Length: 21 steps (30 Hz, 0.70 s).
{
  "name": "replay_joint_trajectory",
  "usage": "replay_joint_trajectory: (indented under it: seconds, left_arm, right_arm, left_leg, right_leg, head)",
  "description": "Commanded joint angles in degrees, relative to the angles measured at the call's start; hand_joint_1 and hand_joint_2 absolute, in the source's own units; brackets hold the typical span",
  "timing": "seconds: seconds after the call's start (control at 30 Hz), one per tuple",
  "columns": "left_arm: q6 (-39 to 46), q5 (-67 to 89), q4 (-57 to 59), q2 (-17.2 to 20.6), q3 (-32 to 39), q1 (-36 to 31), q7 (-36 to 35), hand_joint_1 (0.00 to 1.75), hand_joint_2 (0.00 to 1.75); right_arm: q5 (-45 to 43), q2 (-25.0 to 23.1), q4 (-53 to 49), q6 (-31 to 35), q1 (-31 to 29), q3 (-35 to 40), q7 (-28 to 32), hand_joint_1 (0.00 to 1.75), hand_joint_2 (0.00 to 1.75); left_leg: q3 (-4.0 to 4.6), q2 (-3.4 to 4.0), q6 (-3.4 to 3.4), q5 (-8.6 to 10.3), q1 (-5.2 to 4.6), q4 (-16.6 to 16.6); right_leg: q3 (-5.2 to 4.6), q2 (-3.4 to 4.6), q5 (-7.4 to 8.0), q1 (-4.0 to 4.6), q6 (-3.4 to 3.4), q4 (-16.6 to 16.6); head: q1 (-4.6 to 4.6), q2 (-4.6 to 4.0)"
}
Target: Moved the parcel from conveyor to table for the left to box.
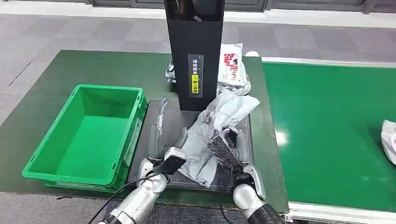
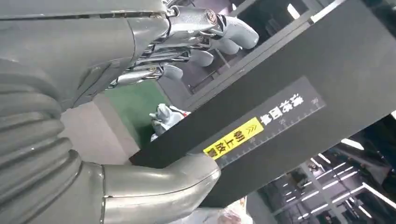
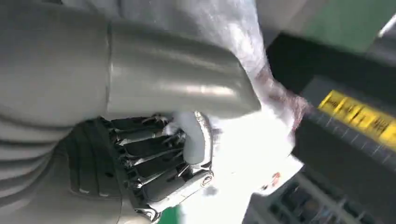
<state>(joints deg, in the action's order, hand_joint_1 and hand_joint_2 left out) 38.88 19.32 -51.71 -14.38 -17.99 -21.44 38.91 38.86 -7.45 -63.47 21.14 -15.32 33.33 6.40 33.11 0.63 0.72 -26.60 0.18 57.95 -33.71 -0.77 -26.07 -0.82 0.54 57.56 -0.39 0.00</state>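
Observation:
A crumpled grey-white parcel lies on the black pad in front of the black scanner tower. My right hand grips the parcel's right side. In the right wrist view its fingers curl into the white wrapping of the parcel. My left hand is held over the pad just left of the parcel, fingers stretched forward and holding nothing. The left wrist view shows that hand with its fingers apart, facing the tower. The green crate stands empty at the left.
Two more parcels lie behind the tower, a white-and-red one and a grey one. The green conveyor belt runs along the right, with another white parcel at the picture's right edge. The dark green table stretches out behind the crate.

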Motion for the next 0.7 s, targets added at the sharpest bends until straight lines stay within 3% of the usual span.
replay_joint_trajectory:
  seconds: [0.03,0.23,0.53,0.7]
  left_arm:
    - [0.0,0.08,6.62,1.11,-3.15,-3.31,-0.49,0.0,1.75]
    - [-0.68,1.21,9.3,1.23,-4.58,-3.05,-0.54,0.0,1.75]
    - [-1.35,1.75,9.5,1.08,-5.53,-2.67,-0.77,0.0,1.75]
    - [-2.84,2.75,11.32,0.64,-7.18,-2.73,-2.01,0.0,1.75]
  right_arm:
    - [-1.17,-0.61,-4.91,6.77,3.77,-8.54,4.33,0.0,0.0]
    - [-8.87,0.03,-10.99,14.33,10.37,-13.17,13.54,0.0,0.0]
    - [-11.31,0.36,-8.0,13.82,9.68,-12.86,14.14,0.0,0.0]
    - [-15.62,-0.13,-8.2,17.69,10.54,-14.08,17.86,0.0,0.0]
  left_leg:
    - [-0.01,-0.17,-0.01,0.04,0.03,-0.03]
    - [-0.12,-0.32,-0.02,0.07,0.05,-0.16]
    - [-0.09,-0.14,0.01,0.05,0.03,-0.14]
    - [-0.11,-0.13,-0.01,0.02,0.02,-0.13]
  right_leg:
    - [0.07,-0.07,0.02,0.03,-0.03,-0.06]
    - [0.23,-0.21,0.02,0.05,-0.05,-0.21]
    - [0.13,-0.02,0.07,0.03,-0.05,-0.18]
    - [0.14,-0.01,0.04,0.02,-0.04,-0.16]
  head:
    - [0.02,0.0]
    - [0.0,0.0]
    - [0.02,0.0]
    - [0.02,0.0]
